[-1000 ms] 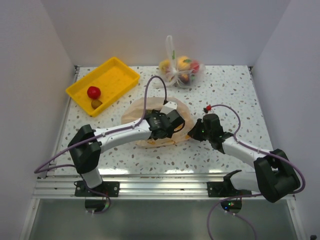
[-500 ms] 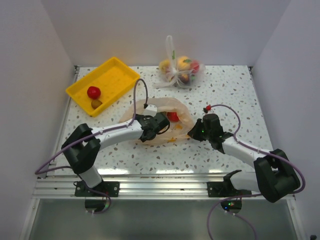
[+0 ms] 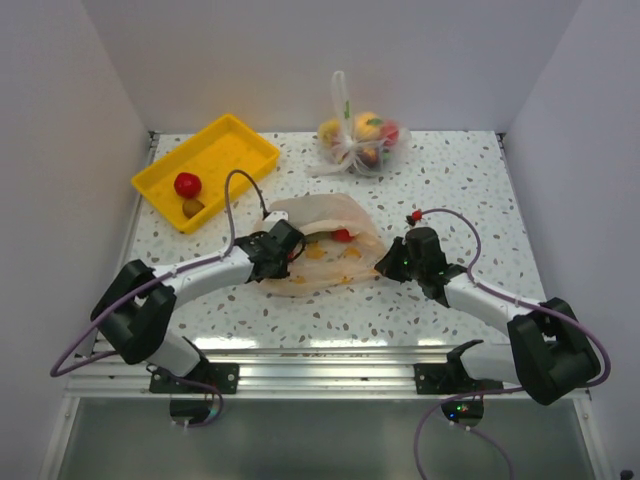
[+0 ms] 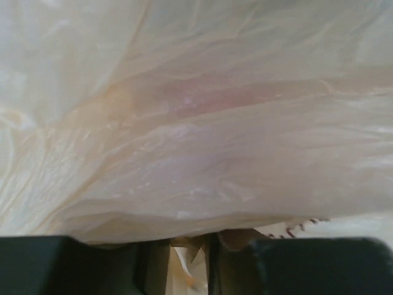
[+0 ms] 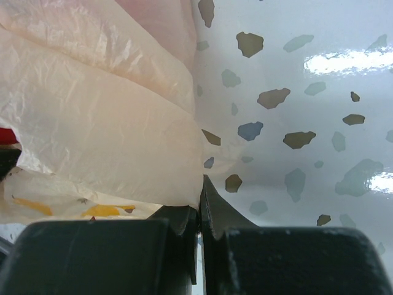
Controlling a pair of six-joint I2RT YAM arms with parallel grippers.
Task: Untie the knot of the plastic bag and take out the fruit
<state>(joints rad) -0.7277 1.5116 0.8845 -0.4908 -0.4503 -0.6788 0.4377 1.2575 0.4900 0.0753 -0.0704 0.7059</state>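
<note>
The peach-orange plastic bag (image 3: 335, 255) lies crumpled at the table's middle, its mouth spread open. A red fruit (image 3: 342, 236) and a green fruit show inside it, with a bit of a second red one beside my left gripper. No knot shows. My left gripper (image 3: 287, 246) is at the bag's left edge; in the left wrist view its jaws (image 4: 187, 264) stand close together with bag film (image 4: 196, 123) between them. My right gripper (image 3: 386, 265) is shut on the bag's right edge, as the right wrist view (image 5: 200, 203) shows with the bag (image 5: 92, 123) to its left. A red fruit (image 3: 186, 184) and a small brown fruit (image 3: 193, 207) lie in the yellow tray (image 3: 235, 145).
A clear whitish bag of fruit (image 3: 360, 140), tied with a white knot, stands at the back centre. The yellow tray is at the back left near the left wall. White walls close in the speckled table (image 3: 450, 180) on three sides.
My left arm has drawn back to the left, from over the bag to its left edge. The bag has spread open and a red fruit now shows inside. The right arm has not moved.
</note>
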